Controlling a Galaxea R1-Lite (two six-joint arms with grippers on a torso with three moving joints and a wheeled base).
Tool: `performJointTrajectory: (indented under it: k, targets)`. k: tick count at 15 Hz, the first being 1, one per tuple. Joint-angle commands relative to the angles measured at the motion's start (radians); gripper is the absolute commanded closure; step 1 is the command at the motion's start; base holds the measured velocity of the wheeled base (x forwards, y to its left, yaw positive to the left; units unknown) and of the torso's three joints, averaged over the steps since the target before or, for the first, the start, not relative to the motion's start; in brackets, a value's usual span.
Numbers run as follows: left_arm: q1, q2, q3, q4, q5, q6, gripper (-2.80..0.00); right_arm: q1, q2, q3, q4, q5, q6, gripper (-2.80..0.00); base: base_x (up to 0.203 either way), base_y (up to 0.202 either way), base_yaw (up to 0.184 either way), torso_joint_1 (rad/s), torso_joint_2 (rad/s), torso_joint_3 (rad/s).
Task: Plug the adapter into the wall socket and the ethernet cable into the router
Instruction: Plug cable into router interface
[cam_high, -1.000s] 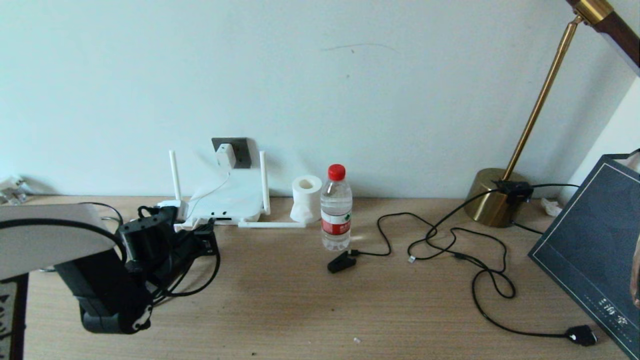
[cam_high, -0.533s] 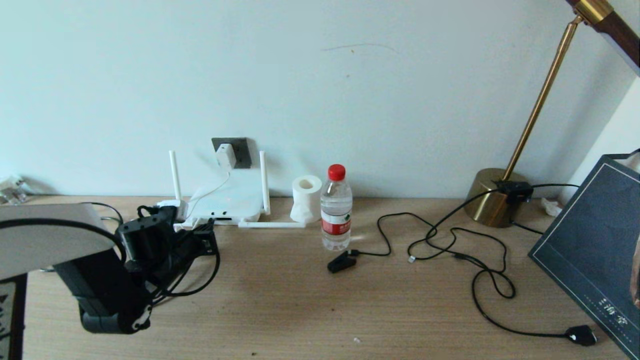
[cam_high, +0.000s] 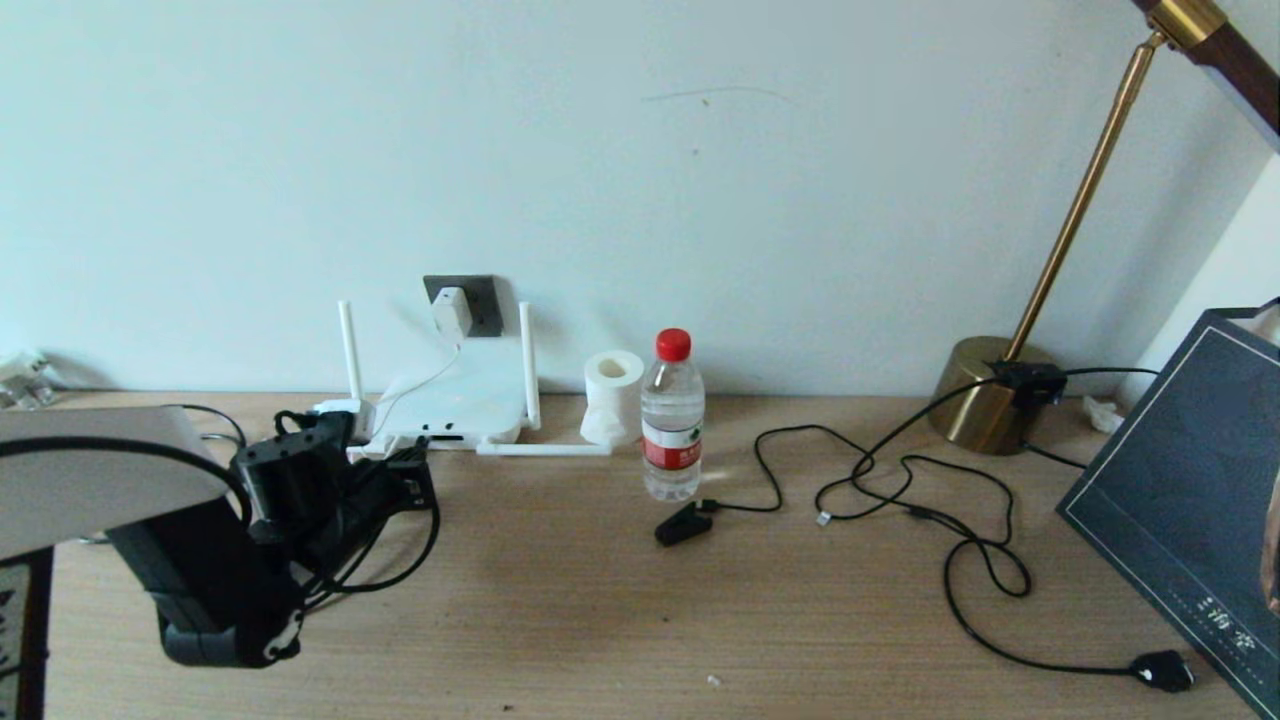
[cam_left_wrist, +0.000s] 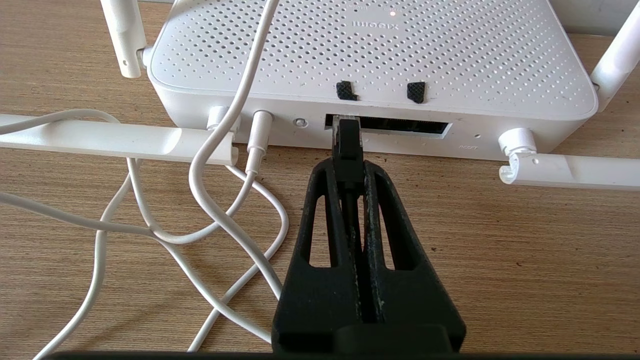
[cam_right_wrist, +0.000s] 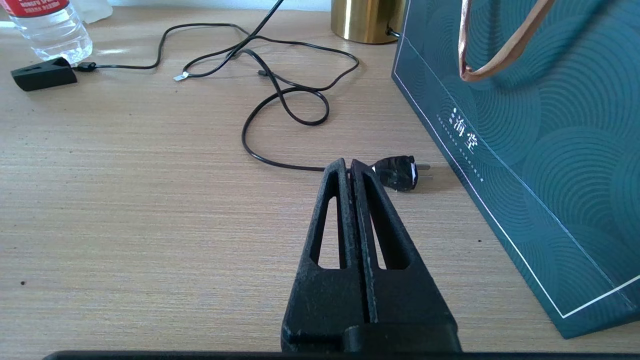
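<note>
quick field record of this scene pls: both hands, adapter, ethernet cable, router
left hand: shut on black ethernet cable, its connector at the port slot of the flat white four-antenna router
right hand: shut, empty, over the wooden table near a black plug
white boxy adapter: seated in the dark grey wall socket
clutter: clear water bottle, teal bag

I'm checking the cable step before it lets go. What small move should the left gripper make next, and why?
Probably a short push straight forward: the left gripper is shut on the ethernet cable, whose connector tip sits at the router port slot's end, apparently not fully seated.
</note>
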Motion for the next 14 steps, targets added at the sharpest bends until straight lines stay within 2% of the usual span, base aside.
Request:
performJointTrajectory:
  k: [1, 14]
  targets:
    - [0.0, -0.001, -0.001, -0.009, 0.0, 0.0, 0.0, 0.0, 0.001, 0.0, 0.0, 0.0, 0.0, 0.0, 0.0, 0.0, 0.0, 0.0, 0.0, 0.0]
    - [0.0, 0.006, -0.002, -0.009, 0.0, 0.0, 0.0, 0.0, 0.001, 0.0, 0.0, 0.0, 0.0, 0.0, 0.0, 0.0, 0.0, 0.0, 0.0, 0.0]
